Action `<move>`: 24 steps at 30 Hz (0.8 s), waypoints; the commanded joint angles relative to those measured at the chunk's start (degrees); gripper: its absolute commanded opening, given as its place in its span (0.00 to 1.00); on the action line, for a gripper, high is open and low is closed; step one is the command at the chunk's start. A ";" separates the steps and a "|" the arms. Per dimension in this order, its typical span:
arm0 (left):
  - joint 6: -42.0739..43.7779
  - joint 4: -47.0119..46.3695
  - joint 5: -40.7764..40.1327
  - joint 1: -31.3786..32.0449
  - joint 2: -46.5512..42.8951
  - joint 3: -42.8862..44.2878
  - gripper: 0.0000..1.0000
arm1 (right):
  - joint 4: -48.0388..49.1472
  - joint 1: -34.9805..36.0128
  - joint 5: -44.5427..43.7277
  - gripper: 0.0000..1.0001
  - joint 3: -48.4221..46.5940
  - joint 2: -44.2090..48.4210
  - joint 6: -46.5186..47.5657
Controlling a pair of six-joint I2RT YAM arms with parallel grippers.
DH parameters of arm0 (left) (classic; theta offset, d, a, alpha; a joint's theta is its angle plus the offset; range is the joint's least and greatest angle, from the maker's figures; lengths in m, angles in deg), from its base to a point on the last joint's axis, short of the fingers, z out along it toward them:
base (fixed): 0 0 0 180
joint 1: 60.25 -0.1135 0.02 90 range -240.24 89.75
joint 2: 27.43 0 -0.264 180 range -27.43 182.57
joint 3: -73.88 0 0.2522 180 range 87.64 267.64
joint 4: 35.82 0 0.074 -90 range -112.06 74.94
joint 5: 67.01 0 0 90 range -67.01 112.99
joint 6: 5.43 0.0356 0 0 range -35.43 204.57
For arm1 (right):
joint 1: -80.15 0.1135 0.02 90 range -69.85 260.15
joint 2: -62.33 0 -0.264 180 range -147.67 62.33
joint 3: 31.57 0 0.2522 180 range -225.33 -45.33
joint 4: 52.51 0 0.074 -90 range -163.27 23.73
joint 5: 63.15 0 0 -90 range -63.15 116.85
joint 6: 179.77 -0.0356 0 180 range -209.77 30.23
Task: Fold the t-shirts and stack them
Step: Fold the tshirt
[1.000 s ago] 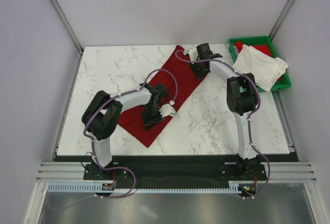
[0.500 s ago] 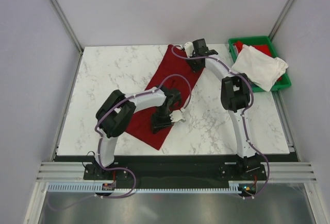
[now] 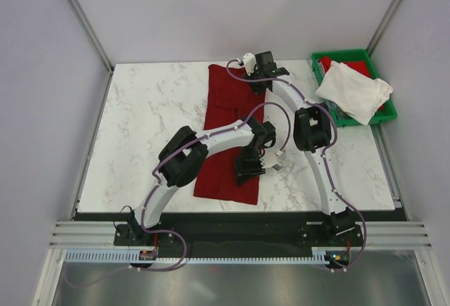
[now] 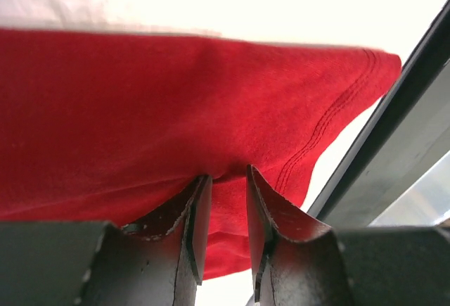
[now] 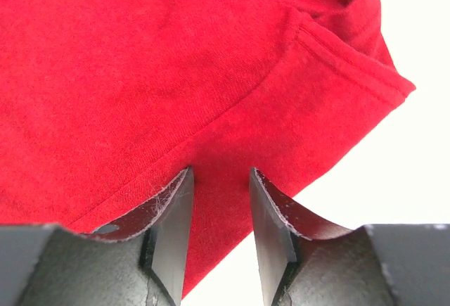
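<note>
Bright, soft and even from overhead in the top view; sharp edge to edge, no glare on the tabletop [image 3: 140,130], only faint, short shadows beside the arms [image 3: 218,137]. Slight lean of the side posts [image 3: 81,17] toward the corners. In the left wrist view, blown out to plain white above the red shirt [image 4: 176,102], cloth soft and a little blurred, left hand [image 4: 226,176] dark and out of focus at the bottom. In the right wrist view, crisper: weave and seams clear on the red shirt, white burnt out at lower right, lint plain on the right hand [image 5: 221,174]
</note>
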 commanded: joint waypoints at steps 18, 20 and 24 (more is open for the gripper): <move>-8.94 -11.00 -3.26 0.41 -22.41 2.32 0.50 | 8.95 -2.25 -0.48 0.51 14.77 22.12 -6.43; -13.94 -13.12 -7.84 -0.99 -28.12 -1.19 0.55 | 9.58 -3.92 3.37 0.51 21.98 29.83 -11.86; -23.79 -16.02 -10.22 -5.65 -34.29 -9.01 0.51 | 5.72 -5.33 12.59 0.51 34.99 39.89 -18.83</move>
